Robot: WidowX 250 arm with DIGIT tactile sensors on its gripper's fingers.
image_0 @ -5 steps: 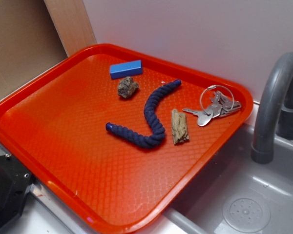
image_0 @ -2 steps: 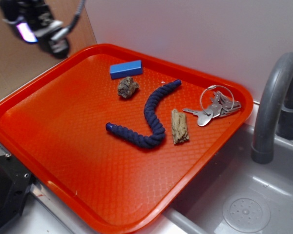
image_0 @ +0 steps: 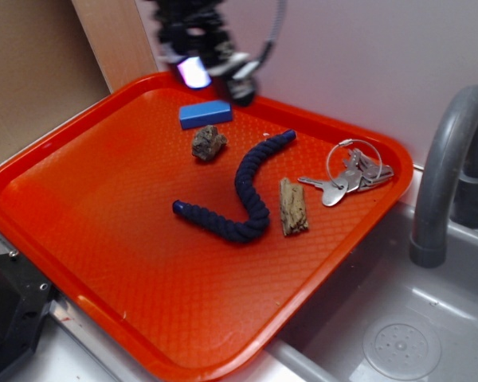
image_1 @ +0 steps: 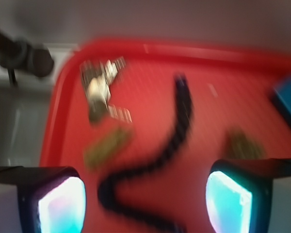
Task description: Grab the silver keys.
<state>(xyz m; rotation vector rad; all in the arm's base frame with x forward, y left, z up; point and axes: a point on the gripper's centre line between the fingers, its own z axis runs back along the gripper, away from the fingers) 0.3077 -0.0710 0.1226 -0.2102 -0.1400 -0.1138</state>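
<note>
Wrist view is showing the gripper (image_1: 145,194) hanging with its two glowing fingers (image_1: 63,206) standing wide apart and nothing between them, so it is open and empty. Motion blur is smearing everything in this view. The silver keys (image_1: 101,87) are lying well ahead of the gripper and off toward the left finger, near the corner of the red tray (image_1: 58,131). The wood chunk (image_1: 106,145) is sitting between the keys and that left finger, and the blue rope (image_1: 177,128) is curving up the middle of the gap.

From the exterior view, the gripper (image_0: 203,68) is hovering high over the tray's back edge, just above the blue block (image_0: 205,113), while the keys (image_0: 346,179) are resting flat well apart from it, beyond the rope and the rock (image_0: 209,142). Their long axis is running roughly across the tray, blades toward the wood chunk, ring toward the wall. Reaching them is likely calling for travel across and down.
</note>
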